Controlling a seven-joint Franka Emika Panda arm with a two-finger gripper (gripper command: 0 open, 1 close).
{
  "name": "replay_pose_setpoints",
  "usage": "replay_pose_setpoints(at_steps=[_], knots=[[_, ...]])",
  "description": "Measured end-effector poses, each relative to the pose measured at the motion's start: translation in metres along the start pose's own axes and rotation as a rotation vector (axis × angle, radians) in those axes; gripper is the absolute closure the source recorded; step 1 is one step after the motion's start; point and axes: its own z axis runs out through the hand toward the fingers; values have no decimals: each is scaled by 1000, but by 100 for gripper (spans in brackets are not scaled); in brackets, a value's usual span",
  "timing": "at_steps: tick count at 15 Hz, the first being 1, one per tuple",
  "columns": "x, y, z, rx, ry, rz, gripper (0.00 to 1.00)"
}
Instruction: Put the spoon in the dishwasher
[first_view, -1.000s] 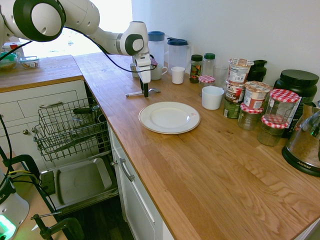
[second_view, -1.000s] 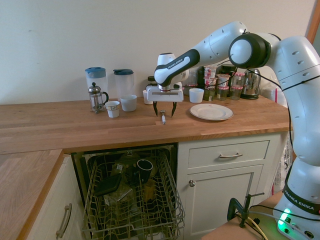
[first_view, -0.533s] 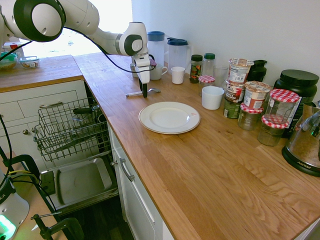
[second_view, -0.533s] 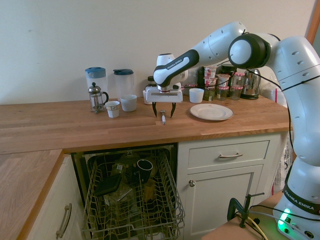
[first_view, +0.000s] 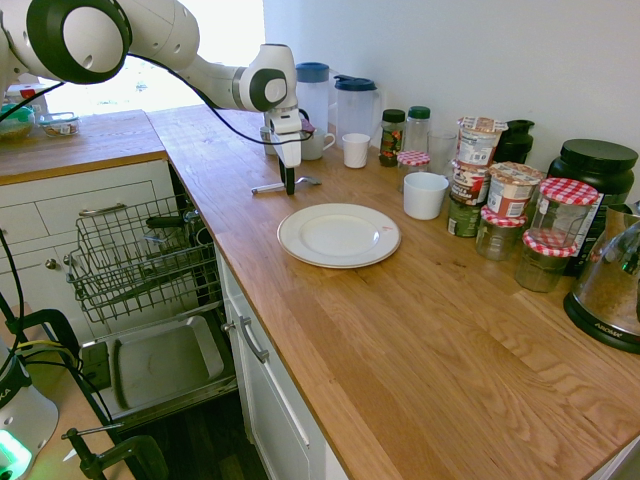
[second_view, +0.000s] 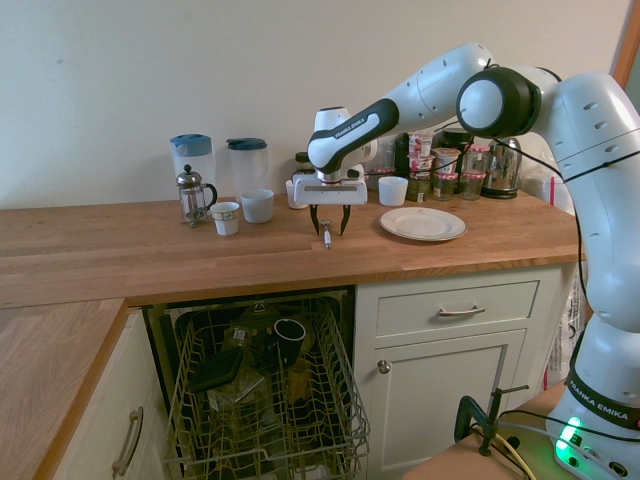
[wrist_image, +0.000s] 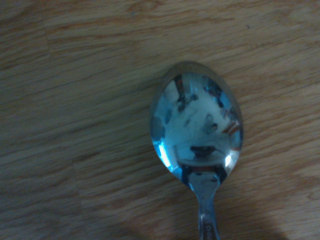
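- The spoon (first_view: 283, 184) lies flat on the wooden counter (first_view: 400, 340), just left of the white plate (first_view: 339, 235) in the first exterior view and close to the counter's front edge above the dishwasher (second_view: 262, 395).
- The gripper (second_view: 329, 226) hangs straight down over the spoon, its fingers (second_view: 344, 220) spread to either side of the handle and low, at or just above the wood. They do not look closed on anything yet.
- The wrist view shows the spoon's bowl (wrist_image: 196, 124) sharp and close, lying on the wood grain, which fits a gripper sitting right over it.
- The dishwasher stands open below, its wire rack (first_view: 140, 258) pulled out and already holding a dark cup (second_view: 289, 338) and other dishes.
- Risk: the handle is thin and slick and lies flush on the wood, so closing fingers may ride over it or pinch only an edge, leaving the spoon to swivel or slip during the lift.
- Risk: a spoon gripped off balance could tilt and drop while being carried past the counter edge.
- Risk: the crowded rack leaves few gaps, and a slim spoon may fall through the wires onto the door panel (first_view: 160, 365).
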Motion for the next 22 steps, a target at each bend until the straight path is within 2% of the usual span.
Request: replay_pose_setpoints(at_steps=[14, 18, 22], knots=[[4, 1, -7, 8, -5, -15, 100], [0, 21, -53, 41, 0, -30, 100], [-41, 64, -101, 63, 20, -83, 100]])
